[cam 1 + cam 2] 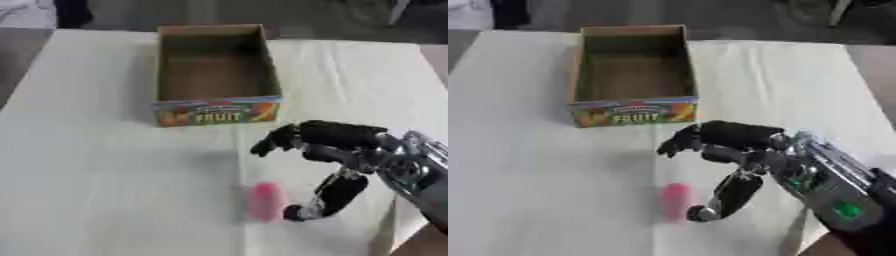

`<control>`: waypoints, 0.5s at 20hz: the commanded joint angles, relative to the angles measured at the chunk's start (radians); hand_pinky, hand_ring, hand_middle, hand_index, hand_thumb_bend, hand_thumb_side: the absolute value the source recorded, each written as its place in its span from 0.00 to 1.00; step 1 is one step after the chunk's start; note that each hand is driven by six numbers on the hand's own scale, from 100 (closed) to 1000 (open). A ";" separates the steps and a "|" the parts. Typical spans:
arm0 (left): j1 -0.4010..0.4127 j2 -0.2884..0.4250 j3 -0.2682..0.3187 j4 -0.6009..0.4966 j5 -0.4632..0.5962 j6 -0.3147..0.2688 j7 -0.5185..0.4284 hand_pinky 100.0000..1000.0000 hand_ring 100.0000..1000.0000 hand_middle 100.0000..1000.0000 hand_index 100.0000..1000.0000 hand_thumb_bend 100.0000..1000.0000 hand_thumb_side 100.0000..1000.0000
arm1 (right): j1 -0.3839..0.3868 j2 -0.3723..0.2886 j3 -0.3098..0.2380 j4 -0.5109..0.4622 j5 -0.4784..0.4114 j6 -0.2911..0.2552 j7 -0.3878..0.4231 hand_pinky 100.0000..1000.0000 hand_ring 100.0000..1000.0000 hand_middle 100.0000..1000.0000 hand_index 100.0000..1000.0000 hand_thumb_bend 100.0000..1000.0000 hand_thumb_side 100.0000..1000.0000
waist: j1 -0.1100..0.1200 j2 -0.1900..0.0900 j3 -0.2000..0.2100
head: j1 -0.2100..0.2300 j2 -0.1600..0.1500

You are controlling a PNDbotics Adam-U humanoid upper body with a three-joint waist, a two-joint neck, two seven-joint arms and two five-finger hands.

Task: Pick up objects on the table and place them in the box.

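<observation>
Left eye view: your work surface is the table (105, 190), covered in a pale cloth and running from the near edge to the far side of the scene. On it, towards the far middle, you have the box (217, 111), an open-topped cardboard carton with a bright printed front panel that reads "FRUIT". Its inside is brown, and nothing can be made out in it.

Your right arm (833, 192) enters from the lower right corner, silver and black, with a green patch showing on the forearm in the right eye view. The right hand (337, 137) sits above the table, nearer to you than the box and to the right of its front panel. The hand is spread wide: the fingers (271, 142) reach out to the left and droop slightly at the tips, while the thumb (332, 197) points down towards the cloth. It has hold of nothing.

The object to be picked up is the pink object (264, 201), a small, rounded, elongated item lying on the cloth well in front of the box. It lies just to the left of the thumb tip. You cannot tell whether the thumb touches it.

Your left hand does not appear in either view.
</observation>
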 commanded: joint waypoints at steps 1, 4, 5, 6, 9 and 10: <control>-0.005 0.013 -0.001 -0.019 -0.005 -0.001 -0.003 0.59 0.62 0.56 0.75 0.00 0.62 | -0.007 -0.015 -0.013 -0.020 0.015 0.009 -0.002 0.74 0.84 0.75 0.92 0.46 0.11 | 0.005 -0.012 0.003 | 0.000 0.033; -0.004 0.011 -0.002 -0.019 -0.006 -0.002 -0.004 0.59 0.62 0.56 0.75 0.00 0.62 | -0.004 -0.014 -0.008 -0.020 0.019 0.013 -0.004 0.74 0.84 0.75 0.91 0.46 0.12 | 0.008 -0.006 0.006 | 0.003 0.056; -0.004 0.011 -0.002 -0.019 -0.007 -0.002 -0.005 0.59 0.62 0.56 0.75 0.00 0.62 | -0.005 -0.014 -0.007 -0.020 0.020 0.014 -0.004 0.74 0.84 0.75 0.91 0.46 0.11 | 0.009 -0.004 0.007 | 0.003 0.060; -0.005 0.010 -0.003 -0.019 -0.006 -0.003 -0.005 0.59 0.62 0.56 0.75 0.00 0.62 | -0.006 -0.013 -0.005 -0.020 0.022 0.014 -0.003 0.74 0.84 0.75 0.91 0.46 0.11 | 0.009 -0.001 0.007 | 0.003 0.061; -0.007 0.009 -0.004 -0.019 -0.008 -0.004 -0.008 0.59 0.62 0.56 0.75 0.00 0.62 | -0.006 -0.012 -0.001 -0.020 0.025 0.018 -0.002 0.74 0.83 0.74 0.91 0.45 0.11 | 0.011 0.007 0.007 | 0.002 0.054; -0.007 0.009 -0.004 -0.019 -0.008 -0.004 -0.008 0.59 0.62 0.56 0.75 0.00 0.62 | -0.005 -0.012 0.000 -0.020 0.028 0.021 -0.002 0.74 0.83 0.74 0.91 0.46 0.12 | 0.012 0.009 0.007 | 0.002 0.052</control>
